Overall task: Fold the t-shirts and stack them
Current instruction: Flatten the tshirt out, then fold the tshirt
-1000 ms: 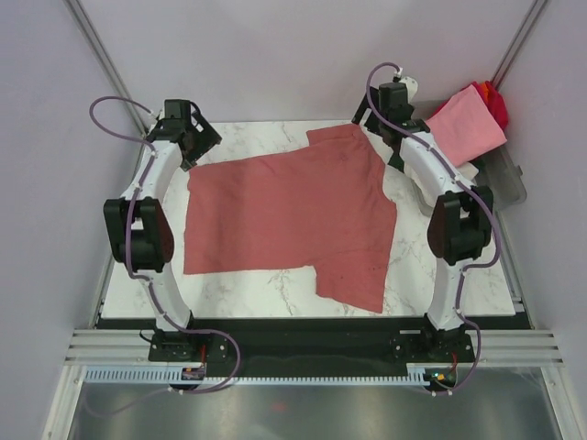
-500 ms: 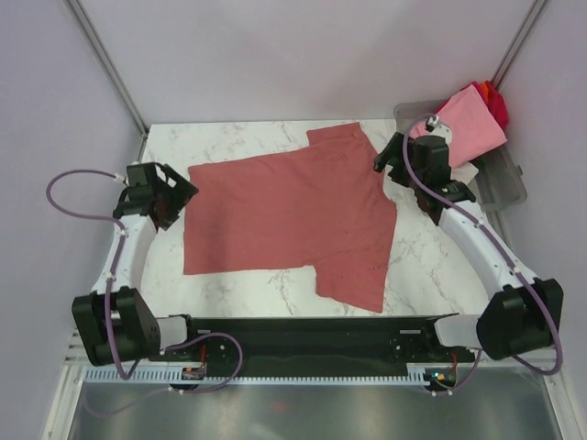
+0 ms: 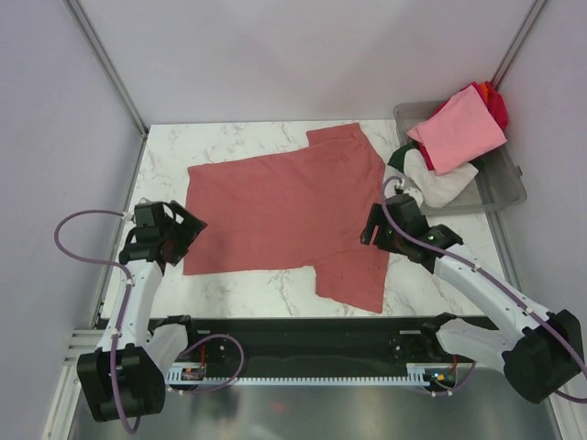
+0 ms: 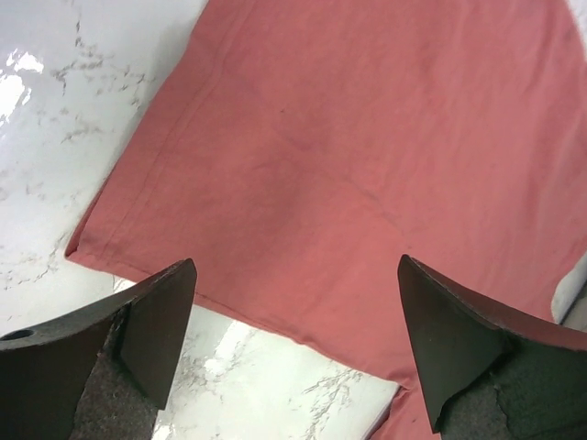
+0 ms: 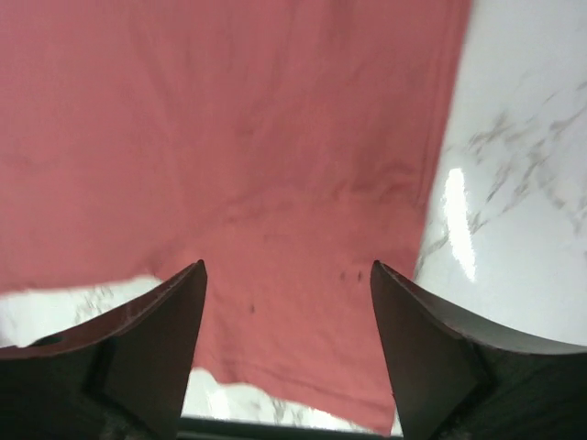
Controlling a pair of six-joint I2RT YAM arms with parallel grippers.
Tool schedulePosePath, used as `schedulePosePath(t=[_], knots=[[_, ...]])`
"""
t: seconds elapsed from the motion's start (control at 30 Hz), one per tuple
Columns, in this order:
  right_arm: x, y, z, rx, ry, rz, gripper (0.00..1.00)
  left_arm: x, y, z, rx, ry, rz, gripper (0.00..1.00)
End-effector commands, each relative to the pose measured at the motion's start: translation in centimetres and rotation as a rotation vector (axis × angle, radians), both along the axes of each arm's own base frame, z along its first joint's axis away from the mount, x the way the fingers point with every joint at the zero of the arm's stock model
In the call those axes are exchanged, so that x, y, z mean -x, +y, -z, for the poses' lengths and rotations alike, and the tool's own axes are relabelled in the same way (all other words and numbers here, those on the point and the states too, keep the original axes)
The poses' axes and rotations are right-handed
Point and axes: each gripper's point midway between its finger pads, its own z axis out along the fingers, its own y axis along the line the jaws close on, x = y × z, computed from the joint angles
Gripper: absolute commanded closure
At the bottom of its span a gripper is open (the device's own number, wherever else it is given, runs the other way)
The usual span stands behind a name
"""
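One shirt laid out: the brick-red shirt is spread flat in a single layer on the marble table, between the two arms; no fold is seen in it yet.
Long axis: the shirt is laid across the table, with the hem turned to the left arm's side and both sleeves to the right arm's side. The near sleeve is pointed towards the arm bases.
Left gripper: the left gripper is held just beside the hem, close to its near corner. In the wrist view its jaws are spread wide and nothing is gripped between them. The table is not touched.
Right gripper: the right gripper is held over the shirt's right edge, where the near sleeve joins the body. Its jaws are likewise spread wide and nothing is gripped; red cloth is seen below them.
Relation that decides the move: each end of the long axis is covered by the arm on its own side, so a two-handed grasp of the near edge is judged likely.
Other shirts: a pink shirt and a white shirt are heaped in the tub at the far right corner, apart from the spread one.
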Motion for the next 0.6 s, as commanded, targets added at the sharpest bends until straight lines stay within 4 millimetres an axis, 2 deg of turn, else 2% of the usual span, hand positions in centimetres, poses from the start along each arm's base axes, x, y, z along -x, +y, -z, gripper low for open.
schedulePosePath(t=[0.0,0.07,0.1,0.17,0.3,0.47,0.57], knots=[[3.7,0.0,2.9,0.091,0.116,0.029,0.24,0.0,0.1,0.7,0.017,0.017,-0.019,0.02],[5.0,0.7,3.6,0.075,0.13,0.018,0.28,0.0,0.3,1.1,0.009,0.024,-0.028,0.03],[6.1,0.4,4.8,0.089,0.166,0.02,0.3,0.2,0.3,1.6,0.008,0.041,-0.033,0.03],[7.3,0.2,5.4,0.069,0.187,0.031,0.34,0.4,0.4,2.1,0.006,0.057,-0.032,0.04],[10.2,-0.2,7.0,0.055,0.241,0.032,0.37,0.7,0.7,3.1,-0.005,0.088,-0.05,0.05],[12.6,0.0,9.0,0.053,0.31,0.014,0.37,0.9,1.6,3.7,-0.038,0.113,-0.093,0.05],[13.7,0.8,9.9,0.031,0.34,-0.006,0.41,0.8,1.5,3.7,-0.031,0.114,-0.091,0.05]])
